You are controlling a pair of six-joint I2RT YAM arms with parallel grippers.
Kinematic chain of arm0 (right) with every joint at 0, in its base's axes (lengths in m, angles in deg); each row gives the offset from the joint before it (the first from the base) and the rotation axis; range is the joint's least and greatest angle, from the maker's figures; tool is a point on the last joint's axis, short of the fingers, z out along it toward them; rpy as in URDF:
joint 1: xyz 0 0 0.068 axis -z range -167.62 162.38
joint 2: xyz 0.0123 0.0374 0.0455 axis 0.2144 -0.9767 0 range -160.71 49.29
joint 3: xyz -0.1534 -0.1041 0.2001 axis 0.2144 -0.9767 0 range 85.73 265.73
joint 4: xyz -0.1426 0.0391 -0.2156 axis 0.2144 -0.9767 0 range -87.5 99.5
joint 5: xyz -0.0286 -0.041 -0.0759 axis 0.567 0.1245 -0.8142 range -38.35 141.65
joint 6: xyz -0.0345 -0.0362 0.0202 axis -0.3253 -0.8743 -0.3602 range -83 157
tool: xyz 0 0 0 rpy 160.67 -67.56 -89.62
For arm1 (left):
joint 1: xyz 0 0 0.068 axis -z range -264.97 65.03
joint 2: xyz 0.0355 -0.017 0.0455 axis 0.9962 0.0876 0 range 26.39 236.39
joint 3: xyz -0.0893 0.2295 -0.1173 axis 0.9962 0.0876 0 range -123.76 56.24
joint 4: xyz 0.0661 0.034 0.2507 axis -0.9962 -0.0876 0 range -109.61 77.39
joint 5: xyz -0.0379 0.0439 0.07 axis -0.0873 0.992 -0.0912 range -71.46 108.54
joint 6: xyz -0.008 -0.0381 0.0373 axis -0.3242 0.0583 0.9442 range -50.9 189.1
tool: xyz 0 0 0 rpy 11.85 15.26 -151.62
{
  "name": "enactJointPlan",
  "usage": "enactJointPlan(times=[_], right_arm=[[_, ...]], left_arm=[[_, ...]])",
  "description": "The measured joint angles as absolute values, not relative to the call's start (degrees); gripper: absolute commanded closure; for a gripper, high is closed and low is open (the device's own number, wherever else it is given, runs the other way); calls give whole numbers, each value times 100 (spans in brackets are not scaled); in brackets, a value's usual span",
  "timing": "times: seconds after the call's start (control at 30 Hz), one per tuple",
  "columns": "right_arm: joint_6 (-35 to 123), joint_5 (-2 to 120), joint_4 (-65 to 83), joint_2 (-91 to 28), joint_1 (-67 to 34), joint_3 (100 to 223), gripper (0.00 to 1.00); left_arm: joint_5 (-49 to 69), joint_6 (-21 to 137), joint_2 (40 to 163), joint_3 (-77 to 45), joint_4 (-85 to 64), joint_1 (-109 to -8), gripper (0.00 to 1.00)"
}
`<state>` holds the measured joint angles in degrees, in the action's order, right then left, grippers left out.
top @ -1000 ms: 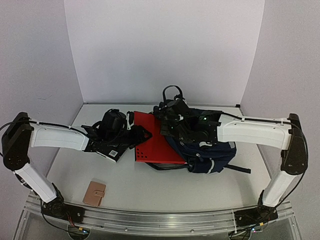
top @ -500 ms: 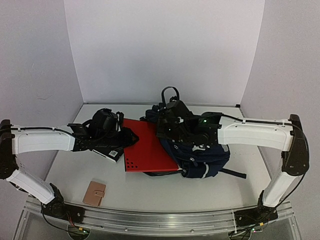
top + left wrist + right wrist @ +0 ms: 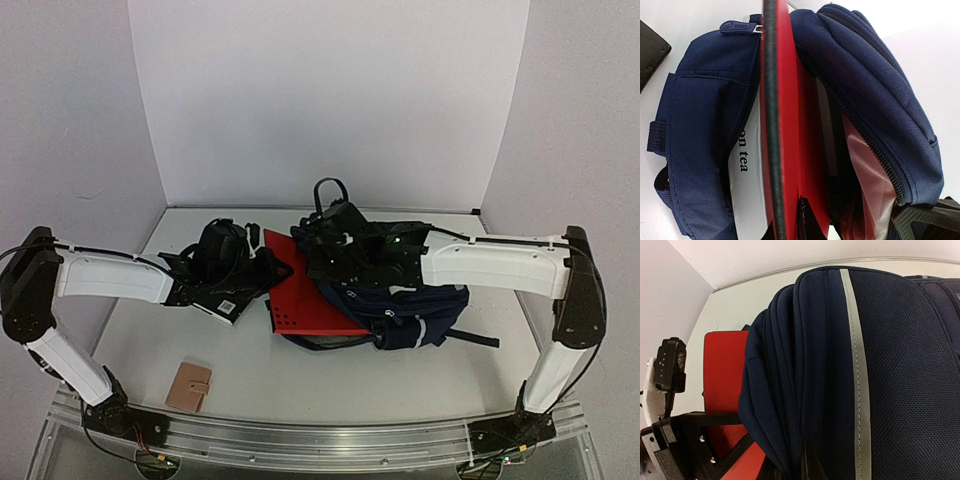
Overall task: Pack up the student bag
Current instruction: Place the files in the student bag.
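The student bag (image 3: 425, 312), dark navy with grey stripes, lies on its side at mid table with its mouth facing left. A red book (image 3: 305, 298) sticks halfway out of that mouth. My left gripper (image 3: 281, 270) is shut on the book's left edge; in the left wrist view the fingertips (image 3: 809, 226) pinch the red cover (image 3: 790, 125) inside the bag's open zipper (image 3: 865, 125). My right gripper (image 3: 318, 250) is shut on the bag's upper fabric, holding the mouth up. In the right wrist view that fabric (image 3: 805, 390) fills the middle and right of the frame, and the fingertips show at the bottom.
A black notebook (image 3: 222, 302) with a label lies under the left arm. A tan wallet (image 3: 188, 387) sits near the front left edge. A white printed item (image 3: 742, 150) lies inside the bag beside the red book. White walls close in the back and sides.
My left gripper has closed on the red book and moved right, pushing it deeper into the bag. The right gripper stays shut on the bag and has shifted slightly.
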<state>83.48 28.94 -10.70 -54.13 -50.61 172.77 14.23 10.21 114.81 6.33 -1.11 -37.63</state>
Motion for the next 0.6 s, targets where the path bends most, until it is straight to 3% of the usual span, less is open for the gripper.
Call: enactJointPlan(times=[0.33,0.6], right_arm=[[8624,3036,-1053,-5415,-4990,17281,100],[9192,3162,-198,-4890,-5017,16619,100]], left_arm=[[1914,565,11626,987,872,-3471,100],[2404,401,10831,1804,1338,-3331,100]])
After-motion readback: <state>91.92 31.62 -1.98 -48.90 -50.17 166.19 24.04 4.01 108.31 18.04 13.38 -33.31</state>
